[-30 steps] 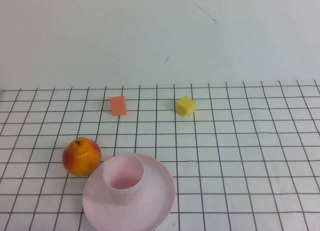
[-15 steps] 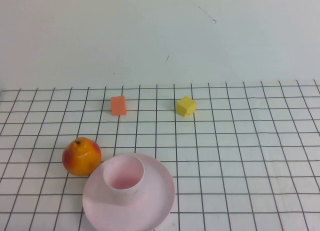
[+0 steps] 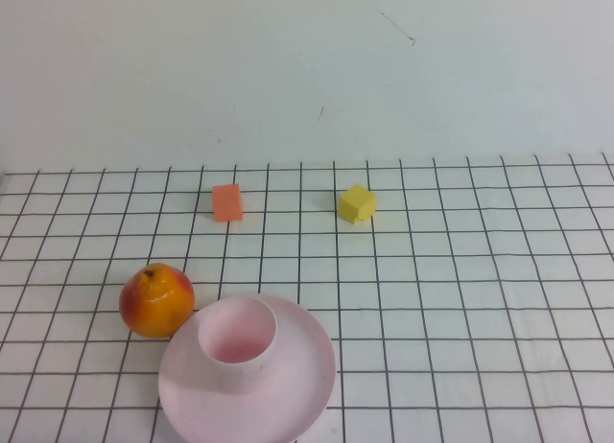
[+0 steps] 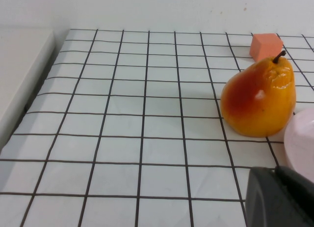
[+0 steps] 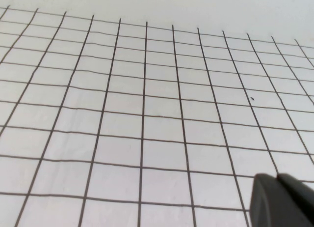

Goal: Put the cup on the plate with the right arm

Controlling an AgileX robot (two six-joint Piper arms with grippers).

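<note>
Cup (image 3: 237, 342) upright on plate (image 3: 307, 376), pear (image 3: 156, 299) just left of plate touching its rim, orange block (image 3: 227, 202) and yellow block (image 3: 356, 204) well behind plate on gridded surface (image 3: 460, 290); right hand (image 5: 282, 201) fingers together holding nothing, away from plate; left hand (image 4: 279, 197) near pear, cannot tell.

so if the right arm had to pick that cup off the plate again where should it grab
Probably by the rim, from above: the cup stands upright and open-topped on the plate, so one finger could go inside and one outside its wall. The right side is freer; the fruit crowds its left. Both grippers are outside the high view.
</note>
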